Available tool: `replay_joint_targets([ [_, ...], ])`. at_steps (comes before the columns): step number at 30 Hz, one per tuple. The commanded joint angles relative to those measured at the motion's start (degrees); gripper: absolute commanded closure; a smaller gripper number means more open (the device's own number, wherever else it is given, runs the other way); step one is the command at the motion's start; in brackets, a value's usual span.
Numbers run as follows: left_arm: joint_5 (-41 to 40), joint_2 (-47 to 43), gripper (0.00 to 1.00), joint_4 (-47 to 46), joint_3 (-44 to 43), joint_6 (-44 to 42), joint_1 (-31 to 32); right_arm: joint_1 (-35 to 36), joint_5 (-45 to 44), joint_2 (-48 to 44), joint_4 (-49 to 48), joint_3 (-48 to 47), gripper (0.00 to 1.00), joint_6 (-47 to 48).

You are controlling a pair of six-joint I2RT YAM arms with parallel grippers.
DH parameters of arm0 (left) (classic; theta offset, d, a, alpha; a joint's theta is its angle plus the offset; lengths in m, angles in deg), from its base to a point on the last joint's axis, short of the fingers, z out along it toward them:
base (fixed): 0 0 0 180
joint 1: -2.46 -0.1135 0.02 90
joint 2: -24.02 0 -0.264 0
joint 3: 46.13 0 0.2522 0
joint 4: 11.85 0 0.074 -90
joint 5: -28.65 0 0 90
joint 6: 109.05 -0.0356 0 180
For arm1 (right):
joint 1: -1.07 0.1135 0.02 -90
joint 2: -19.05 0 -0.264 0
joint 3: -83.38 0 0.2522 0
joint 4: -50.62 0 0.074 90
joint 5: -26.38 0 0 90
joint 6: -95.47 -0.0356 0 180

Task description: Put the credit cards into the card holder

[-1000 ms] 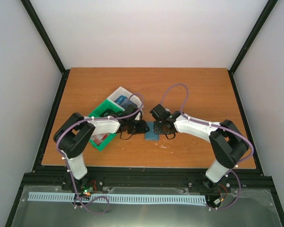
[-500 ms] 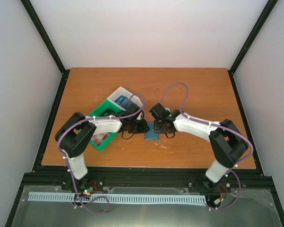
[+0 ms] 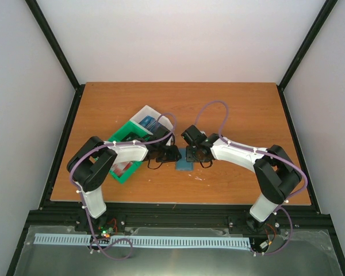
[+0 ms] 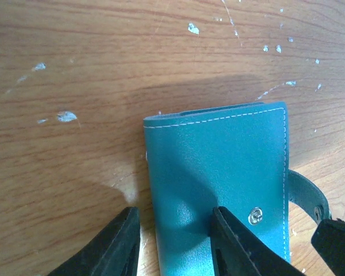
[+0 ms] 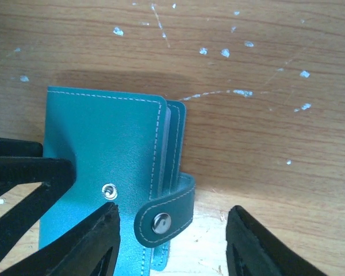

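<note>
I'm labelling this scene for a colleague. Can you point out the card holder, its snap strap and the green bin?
card holder (image 4: 218,167): left wrist view, middle of its teal cover.
snap strap (image 5: 175,204): right wrist view, on the strap above its stud.
green bin (image 3: 124,133): top external view, its far green wall.

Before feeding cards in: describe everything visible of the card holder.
The card holder is teal, leather-like with pale stitching, folded closed and lying flat on the table. Its strap curls over one edge, unsnapped, short of the stud on the cover; inner leaves show at that edge. The left tool straddles the opposite edge; the right tool brackets the strap.
</note>
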Motion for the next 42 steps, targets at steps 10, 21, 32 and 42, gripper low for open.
replay_joint_targets([
  [10, -2.5, 4.2, 0.63, 6.0, 2.8, 1.3, 0.2, -0.4, -1.3, 2.5, -2.2, 0.4, 0.44, -0.9],
  [21, -2.2, 4.4, 0.64, 5.8, 2.8, 1.3, 0.2, -0.4, -6.9, -0.7, 1.3, -0.7, 0.65, -2.1],
  [32, -2.0, 4.8, 0.67, 5.7, 2.6, 1.0, 0.2, -0.4, -5.6, -0.6, 1.9, 0.0, 0.89, -2.3],
  [42, -1.9, 5.0, 0.67, 5.5, 2.4, 0.9, 0.1, -0.3, -4.9, -2.7, 2.3, 0.3, 0.89, -2.5],
])
